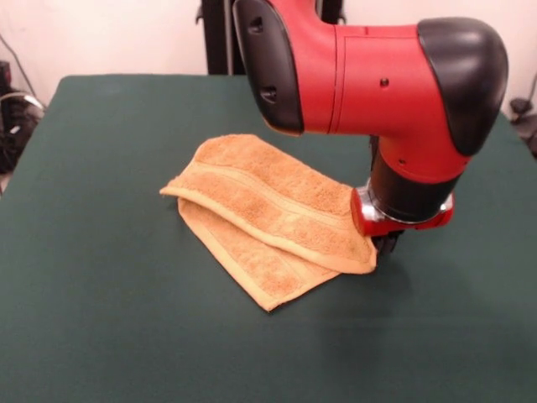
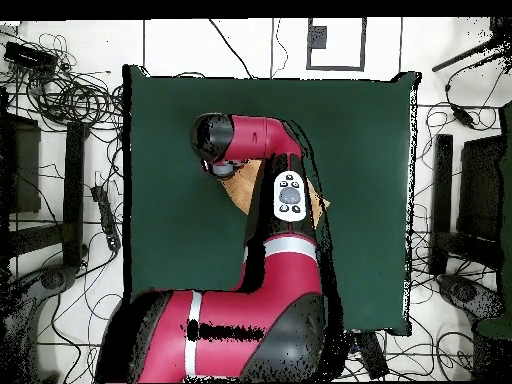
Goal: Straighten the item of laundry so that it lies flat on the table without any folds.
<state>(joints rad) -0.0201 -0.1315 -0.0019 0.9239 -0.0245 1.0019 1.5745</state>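
The orange-tan towel [image 1: 268, 210] lies folded over on itself in the middle of the dark green table [image 1: 101, 319]. Its upper layer runs from the far left to the near right, and a lower layer pokes out toward the front. My gripper [image 1: 386, 245] is low at the right corner of the upper layer; only a dark bit of it shows under the red wrist ring. In the overhead view the arm covers most of the towel [image 2: 244, 187], and the gripper is hidden under the arm.
The red and black arm [image 1: 369, 75] reaches over the table's far right part. Cables and stands [image 2: 70, 100] lie on the floor round the table.
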